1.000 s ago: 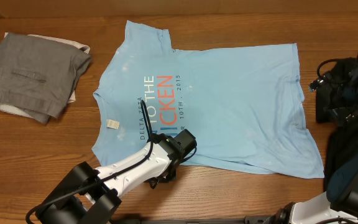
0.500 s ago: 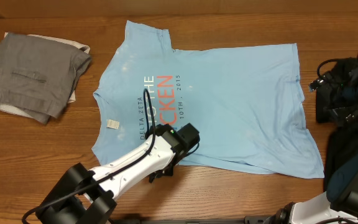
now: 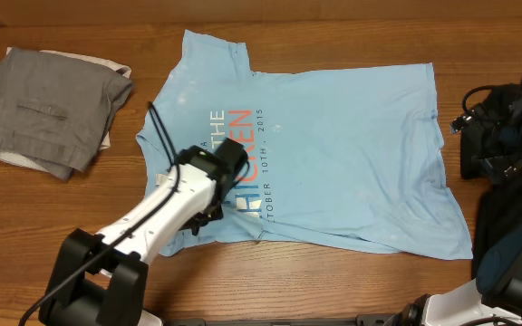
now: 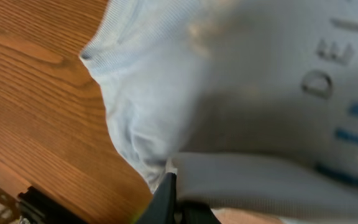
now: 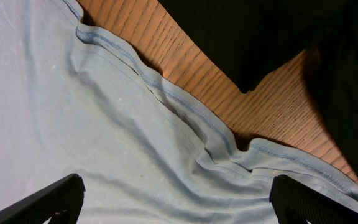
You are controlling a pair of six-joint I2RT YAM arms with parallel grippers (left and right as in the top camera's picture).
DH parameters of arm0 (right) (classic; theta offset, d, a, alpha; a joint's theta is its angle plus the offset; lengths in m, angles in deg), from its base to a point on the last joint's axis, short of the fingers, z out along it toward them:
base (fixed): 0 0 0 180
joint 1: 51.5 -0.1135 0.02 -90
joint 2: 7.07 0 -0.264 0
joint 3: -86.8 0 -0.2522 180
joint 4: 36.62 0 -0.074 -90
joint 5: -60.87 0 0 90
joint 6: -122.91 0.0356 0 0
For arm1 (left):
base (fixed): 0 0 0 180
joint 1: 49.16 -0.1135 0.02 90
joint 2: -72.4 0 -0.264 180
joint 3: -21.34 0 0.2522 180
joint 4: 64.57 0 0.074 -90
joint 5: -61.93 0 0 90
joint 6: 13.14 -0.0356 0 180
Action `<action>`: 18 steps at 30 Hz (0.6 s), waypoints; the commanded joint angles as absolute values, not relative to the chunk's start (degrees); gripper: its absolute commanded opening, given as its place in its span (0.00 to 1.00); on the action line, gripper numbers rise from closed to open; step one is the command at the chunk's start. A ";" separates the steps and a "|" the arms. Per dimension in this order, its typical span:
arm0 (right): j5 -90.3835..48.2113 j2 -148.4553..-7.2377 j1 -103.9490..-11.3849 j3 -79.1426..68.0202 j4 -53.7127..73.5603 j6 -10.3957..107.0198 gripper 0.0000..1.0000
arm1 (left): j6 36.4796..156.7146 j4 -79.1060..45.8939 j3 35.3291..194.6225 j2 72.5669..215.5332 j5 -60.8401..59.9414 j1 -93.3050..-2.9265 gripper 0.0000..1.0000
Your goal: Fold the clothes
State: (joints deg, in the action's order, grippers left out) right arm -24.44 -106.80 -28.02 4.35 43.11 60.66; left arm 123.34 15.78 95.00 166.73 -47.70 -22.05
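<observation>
While the left hand (image 4: 176, 193) pinches the shirt (image 3: 352, 154) and the right hand (image 5: 179, 205) gapes empty, folding is barely begun.

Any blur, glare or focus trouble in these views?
Overhead: sharp, evenly lit; print on the light blue short-sleeved T-shirt legible. Left wrist: soft, blurred, lettering smeared. Right wrist: crisp hem stitching, but the black cloth at upper right is featureless shadow.

Table (image 3: 34, 213): one wooden top, mid-brown, with darker grain running along its length (the grain reads plainly in both wrist views too), filling the overhead view to every edge. Light: even and soft, with only faint shadows on the wood.
</observation>
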 commanded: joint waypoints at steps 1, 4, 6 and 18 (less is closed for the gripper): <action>-24.33 -106.32 -28.30 5.40 42.94 60.31 1.00 | 121.61 14.70 95.89 167.14 -49.17 -25.26 0.09; -24.33 -106.32 -28.30 5.40 42.94 60.31 1.00 | 121.39 13.17 95.89 167.14 -49.08 -26.55 0.23; -24.33 -106.32 -28.30 5.40 42.94 60.31 1.00 | 118.97 11.40 95.89 167.14 -48.67 -26.77 0.39; -24.33 -106.32 -28.30 5.40 42.94 60.31 1.00 | 107.67 20.56 108.40 167.12 -36.82 -24.30 0.53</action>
